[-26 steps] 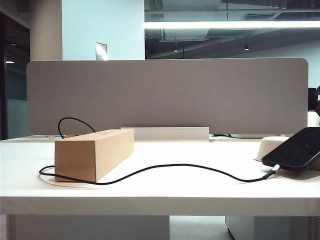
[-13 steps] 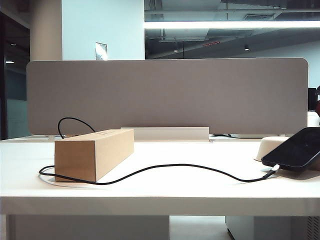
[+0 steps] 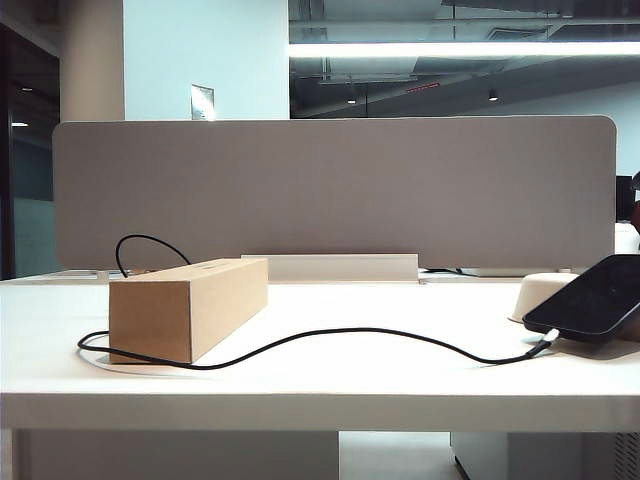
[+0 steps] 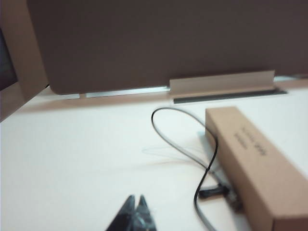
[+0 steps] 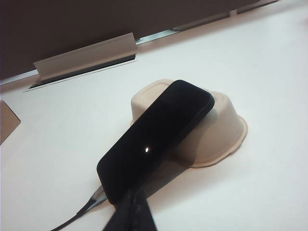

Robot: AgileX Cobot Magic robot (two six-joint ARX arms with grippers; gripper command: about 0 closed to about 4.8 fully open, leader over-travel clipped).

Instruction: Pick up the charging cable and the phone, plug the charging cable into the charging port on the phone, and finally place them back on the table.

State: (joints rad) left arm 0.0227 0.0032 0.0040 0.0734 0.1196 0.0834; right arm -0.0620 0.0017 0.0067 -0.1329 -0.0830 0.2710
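- Left gripper [image 4: 136, 211]: its dark fingers are pressed together on nothing, hovering above the wide white matte surface [image 4: 82, 154] near the long plain brown cardboard box [image 4: 255, 163].
- Right gripper [image 5: 134, 207]: its fingers are likewise together and empty, hanging just above the lower end of the flat glossy black phone [image 5: 156, 139].
- Neither gripper appears in the exterior view, but both are still over the work area.
- Task progress: the thin black charging cable [image 3: 330, 333] reaches the lower short edge of the phone [image 3: 590, 297], and its silvery plug tip [image 3: 548, 337] sits at that edge. Insertion looks done, though the charging port itself is too small to confirm.
- Cable and phone both rest on the surface with nothing holding them. The task is judged complete or nearly so; at most, withdrawal of the arms is left.
- Phone: screen dark and reflective, corners rounded, lying tilted with its upper end propped on an upturned beige rounded tray [image 5: 219, 130].
- Cable: it runs slack across the surface from the phone to the box and loops up behind the box.
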